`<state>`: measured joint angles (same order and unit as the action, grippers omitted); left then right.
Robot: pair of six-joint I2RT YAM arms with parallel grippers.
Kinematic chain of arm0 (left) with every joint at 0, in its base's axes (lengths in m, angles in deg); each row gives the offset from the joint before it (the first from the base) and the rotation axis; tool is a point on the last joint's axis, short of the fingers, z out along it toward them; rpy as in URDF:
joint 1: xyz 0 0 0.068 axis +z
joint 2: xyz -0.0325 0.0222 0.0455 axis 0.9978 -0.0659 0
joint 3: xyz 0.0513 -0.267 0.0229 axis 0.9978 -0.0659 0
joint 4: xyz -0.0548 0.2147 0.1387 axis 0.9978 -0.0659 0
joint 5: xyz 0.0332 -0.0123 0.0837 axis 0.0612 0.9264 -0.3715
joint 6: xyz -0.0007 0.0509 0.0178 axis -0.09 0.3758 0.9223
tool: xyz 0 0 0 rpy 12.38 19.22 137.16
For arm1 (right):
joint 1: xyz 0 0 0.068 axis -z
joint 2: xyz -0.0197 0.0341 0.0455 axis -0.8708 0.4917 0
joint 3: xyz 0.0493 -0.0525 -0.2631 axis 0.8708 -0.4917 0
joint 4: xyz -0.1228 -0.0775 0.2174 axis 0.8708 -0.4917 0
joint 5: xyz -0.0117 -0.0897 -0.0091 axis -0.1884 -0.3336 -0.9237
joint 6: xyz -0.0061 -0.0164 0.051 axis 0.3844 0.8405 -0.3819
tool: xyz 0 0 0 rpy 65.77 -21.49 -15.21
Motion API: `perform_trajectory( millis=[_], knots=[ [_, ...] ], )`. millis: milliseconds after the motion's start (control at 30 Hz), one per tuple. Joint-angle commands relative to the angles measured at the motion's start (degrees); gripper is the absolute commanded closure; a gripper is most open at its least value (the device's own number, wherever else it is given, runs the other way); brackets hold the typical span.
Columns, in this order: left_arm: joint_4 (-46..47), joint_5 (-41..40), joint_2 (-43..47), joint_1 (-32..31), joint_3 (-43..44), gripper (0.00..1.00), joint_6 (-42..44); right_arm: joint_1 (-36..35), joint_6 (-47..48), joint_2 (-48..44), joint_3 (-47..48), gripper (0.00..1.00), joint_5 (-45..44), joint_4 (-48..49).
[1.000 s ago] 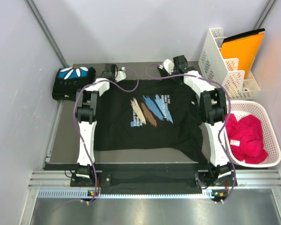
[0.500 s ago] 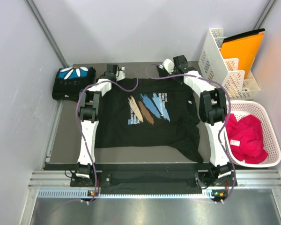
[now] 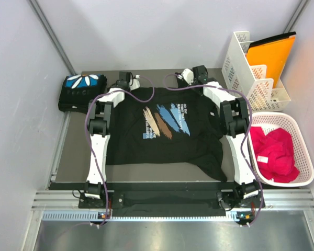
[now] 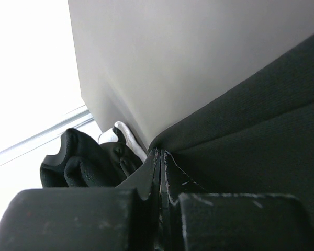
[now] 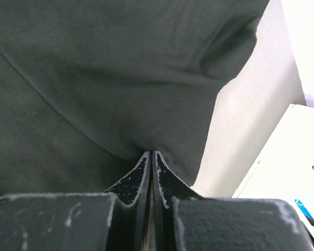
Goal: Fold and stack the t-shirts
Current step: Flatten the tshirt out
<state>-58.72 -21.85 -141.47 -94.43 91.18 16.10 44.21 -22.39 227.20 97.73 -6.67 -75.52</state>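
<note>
Both hands are at the far edge of the counter, one on a hem corner and one on a shoulder of the brush-stroke t-shirt.

My left hand: jaws fully closed, with the shirt's far-left edge running straight into the tips. It reads as a pinch on the cloth.

My right hand: jaws fully closed, and black fabric puckers into a crease right at the tips, so it's pinched too. This is at the far-right shoulder, with the sleeve just beyond.

The brush-stroke t-shirt lies spread print-up across the middle of the counter, between my two arms. Its collar is toward the right. The near-right corner is rumpled and drags toward the right arm.

The petal t-shirt is folded and sits at the far-left corner, apart from the spread one.

Off to the right, a white basket holds pink cloth. Behind it is a white file rack with an orange folder.
</note>
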Motion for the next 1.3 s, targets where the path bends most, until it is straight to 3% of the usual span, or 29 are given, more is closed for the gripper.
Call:
perform_trajectory(
  millis=[0, 567, 933, 1100, 1133, 1200, 1267],
  knots=[
    [-1.9, 1.9, 2.7, 1.1, -2.5, 1.0, -0.7, 0.7, -0.2, 1.2, 2.9, 1.0, -1.4, 2.7],
    [-0.9, 1.2, 5.3, -0.1, -7.1, 1.0, 0.9, 2.4, 6.4, 7.6, 6.5, 1.0, -3.6, 5.5],
    [4.1, -1.0, 5.2, -1.3, -8.1, 1.0, 0.5, 3.2, 8.9, 6.0, 5.3, 1.0, -5.3, 8.3],
    [14.7, -5.0, 5.9, -1.6, -10.6, 0.99, 0.2, 3.2, 9.2, 1.8, 1.3, 0.87, -7.6, 14.8],
    [16.0, -5.6, 6.0, -1.6, -10.6, 0.96, 0.2, 3.1, 9.1, 1.1, 1.3, 0.75, -8.4, 16.9],
    [19.4, -6.7, 6.0, -1.7, -10.6, 0.79, 0.2, 3.2, 9.2, 0.3, 1.2, 0.62, -11.4, 19.1],
    [20.7, -6.8, 6.5, -1.9, -10.5, 0.65, -0.2, 3.2, 9.0, -0.9, 1.3, 0.59, -14.0, 22.0]
  ],
)
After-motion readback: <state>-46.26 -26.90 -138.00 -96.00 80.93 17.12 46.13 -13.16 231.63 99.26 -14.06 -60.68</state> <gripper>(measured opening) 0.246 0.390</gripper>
